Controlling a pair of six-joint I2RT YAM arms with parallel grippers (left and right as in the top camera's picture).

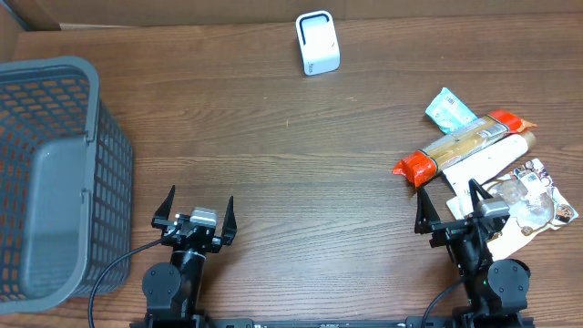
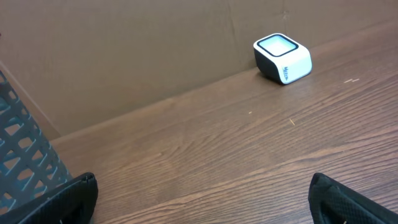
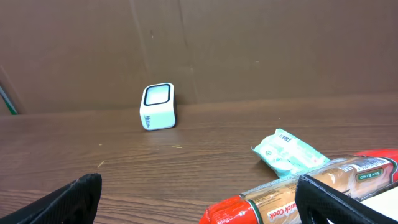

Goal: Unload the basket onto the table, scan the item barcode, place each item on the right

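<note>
Both pincers stand spread wide, holding nothing. The left gripper (image 1: 200, 197) is over the table (image 1: 301, 191) beside the grey basket (image 1: 55, 109). Whether the right gripper (image 1: 447, 193) touches the white packet (image 1: 485, 168) or not is hard to tell. The red-capped cracker tube (image 1: 460, 144) lies just ahead, the scanner (image 1: 318, 43) well apart at the far edge.
</note>
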